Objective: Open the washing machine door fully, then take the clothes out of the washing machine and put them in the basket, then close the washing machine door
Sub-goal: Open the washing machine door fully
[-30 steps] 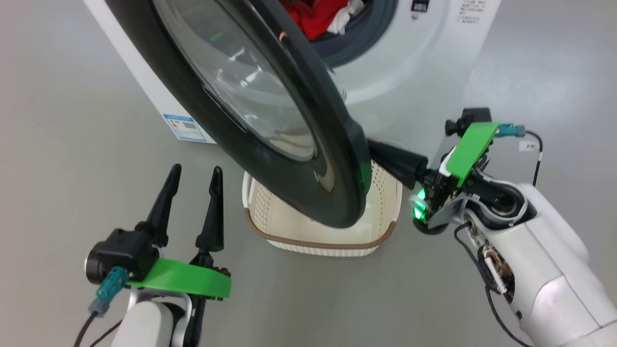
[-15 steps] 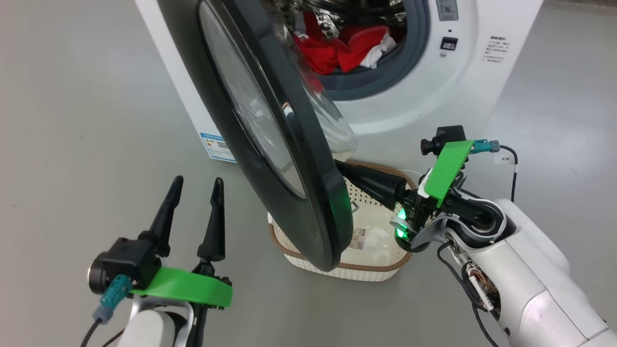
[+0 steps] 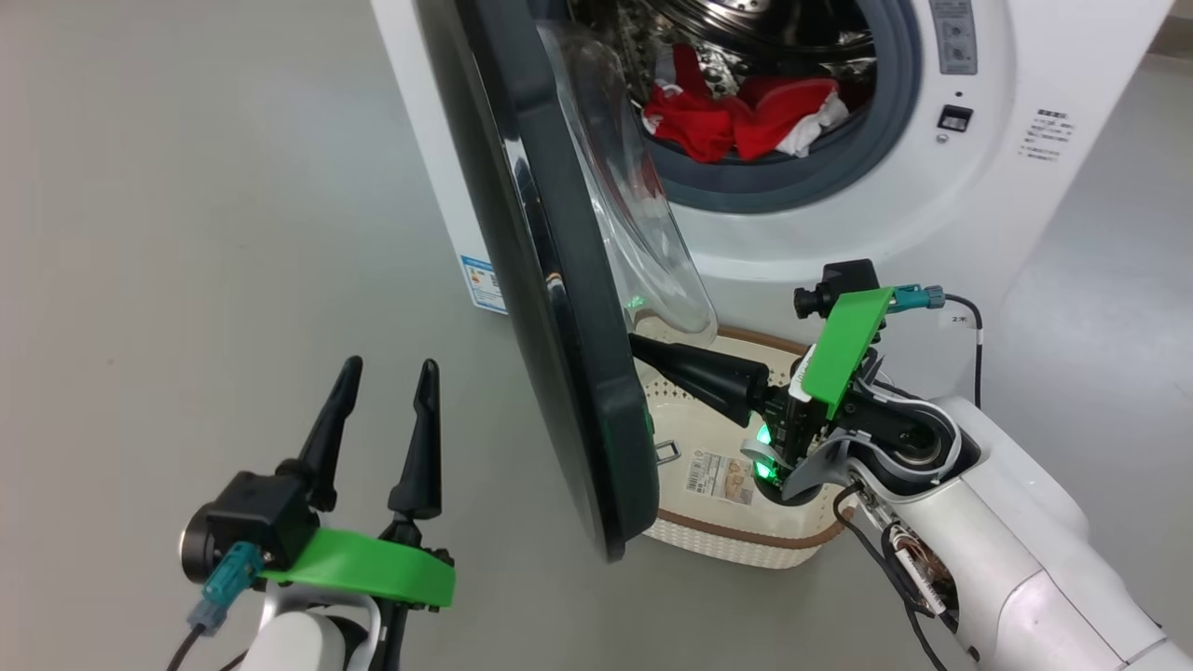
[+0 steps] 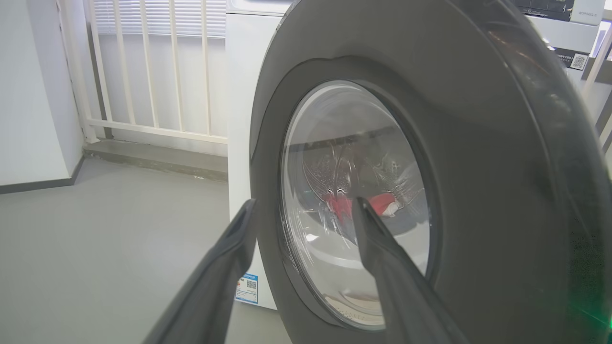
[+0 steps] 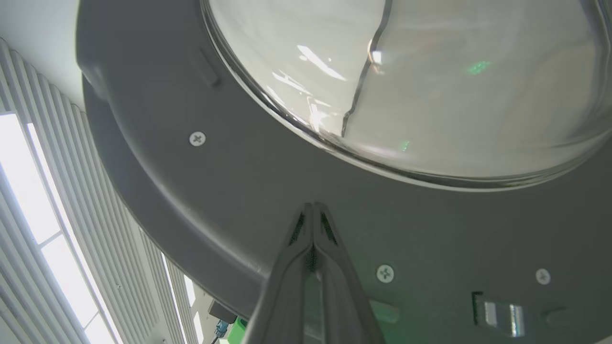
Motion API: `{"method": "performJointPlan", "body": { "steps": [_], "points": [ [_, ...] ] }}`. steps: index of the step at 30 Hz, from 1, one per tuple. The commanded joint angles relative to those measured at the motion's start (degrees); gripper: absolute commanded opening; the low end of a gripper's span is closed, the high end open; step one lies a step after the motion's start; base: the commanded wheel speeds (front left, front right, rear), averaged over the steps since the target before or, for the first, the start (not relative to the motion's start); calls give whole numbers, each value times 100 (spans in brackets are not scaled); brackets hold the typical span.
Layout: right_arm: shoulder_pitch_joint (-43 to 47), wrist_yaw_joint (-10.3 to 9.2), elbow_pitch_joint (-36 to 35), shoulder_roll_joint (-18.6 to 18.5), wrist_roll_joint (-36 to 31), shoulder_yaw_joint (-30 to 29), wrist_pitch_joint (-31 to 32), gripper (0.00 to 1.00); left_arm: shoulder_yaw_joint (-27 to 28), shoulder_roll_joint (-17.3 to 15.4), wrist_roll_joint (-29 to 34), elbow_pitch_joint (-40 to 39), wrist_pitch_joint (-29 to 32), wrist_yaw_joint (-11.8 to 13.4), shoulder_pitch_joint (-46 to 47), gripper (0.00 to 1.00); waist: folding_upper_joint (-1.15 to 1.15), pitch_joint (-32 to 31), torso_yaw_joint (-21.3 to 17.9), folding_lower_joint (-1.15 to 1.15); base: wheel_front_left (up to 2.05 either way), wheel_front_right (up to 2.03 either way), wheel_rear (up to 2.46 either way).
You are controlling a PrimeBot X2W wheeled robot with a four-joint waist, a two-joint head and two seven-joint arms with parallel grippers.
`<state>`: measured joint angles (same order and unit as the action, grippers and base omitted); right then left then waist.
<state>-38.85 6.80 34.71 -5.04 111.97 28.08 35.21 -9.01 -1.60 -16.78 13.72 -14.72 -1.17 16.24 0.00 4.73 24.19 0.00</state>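
Right gripper (image 3: pixel 643 345) pinched shut against washing machine door (image 3: pixel 550 308); tips may skid off inner face, door swinging back over basket (image 3: pixel 746 548)

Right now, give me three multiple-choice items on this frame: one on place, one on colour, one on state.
1. Where is the basket?
A. on a shelf
B. on the floor before the washer
C. on a table
2. The clothes are mostly:
A. blue
B. red
C. green
3. The right gripper is:
A. wide open
B. shut on clothes
C. shut, tips at the door

Key:
1 B, it sits on the grey floor below the opening.
2 B, red fabric with white bits lies in the drum.
3 C, its fingers are pressed together at the door's inner face.
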Motion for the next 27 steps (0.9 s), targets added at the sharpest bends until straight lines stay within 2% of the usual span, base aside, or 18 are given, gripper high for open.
{"method": "performJointPlan", "body": {
  "steps": [1, 14, 27],
  "points": [
    [47, 69, -145, 170, 93, 103, -17, 0, 170, -128, -42, -106, -28, 35, -15, 100, 0, -50, 126, 0, 0, 0, 0],
    [99, 69, -50, 172, 207, 385, -100, 0, 124, -128, -64, -33, -28, 24, -94, 100, 0, -116, 583, 0, 0, 0, 0],
    [-89, 69, 75, 200, 375, 781, -70, 0, 237, -128, -152, -214, -28, 95, -240, 100, 0, -55, 649, 0, 0, 0, 0]
  ]
}}
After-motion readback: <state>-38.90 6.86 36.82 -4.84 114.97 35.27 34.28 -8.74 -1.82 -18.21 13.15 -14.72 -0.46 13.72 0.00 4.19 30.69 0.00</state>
